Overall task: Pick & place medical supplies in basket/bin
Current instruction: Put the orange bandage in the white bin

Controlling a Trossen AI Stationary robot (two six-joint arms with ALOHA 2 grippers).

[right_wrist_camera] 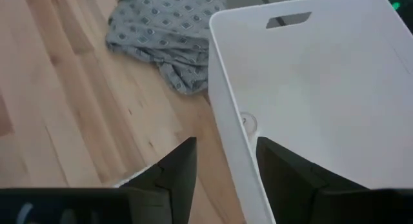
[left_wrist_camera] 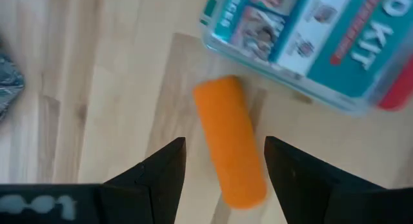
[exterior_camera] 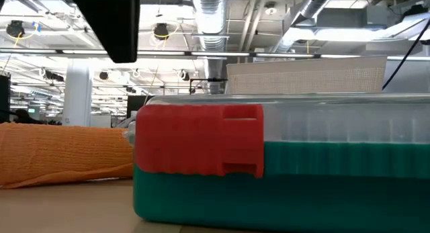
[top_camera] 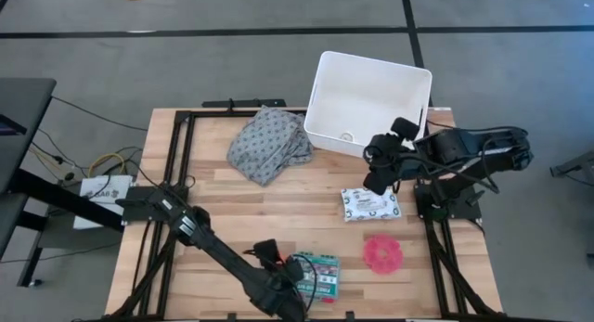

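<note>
In the left wrist view my left gripper (left_wrist_camera: 224, 179) is open over the orange tube (left_wrist_camera: 229, 143). The tube lies flat on the wood, and a finger stands on either side of its near end without touching it. The green first-aid box (left_wrist_camera: 310, 43) lies just beyond the tube. In the high view this gripper (top_camera: 278, 264) is at the table's near edge, beside the box (top_camera: 316, 274). My right gripper (right_wrist_camera: 226, 172) is open and hangs over the near wall of the white bin (right_wrist_camera: 310, 88). A small white roll (right_wrist_camera: 248, 122) lies inside the bin. The white patterned pack (top_camera: 369, 204) and the pink disc (top_camera: 382, 254) lie on the table.
A crumpled grey dotted cloth (top_camera: 269, 141) lies left of the bin (top_camera: 367, 104) at the far side of the table. In the low view the green box with its red latch (exterior_camera: 201, 149) fills the foreground, with the orange tube (exterior_camera: 60, 152) to its left. Bare wood shows mid-table.
</note>
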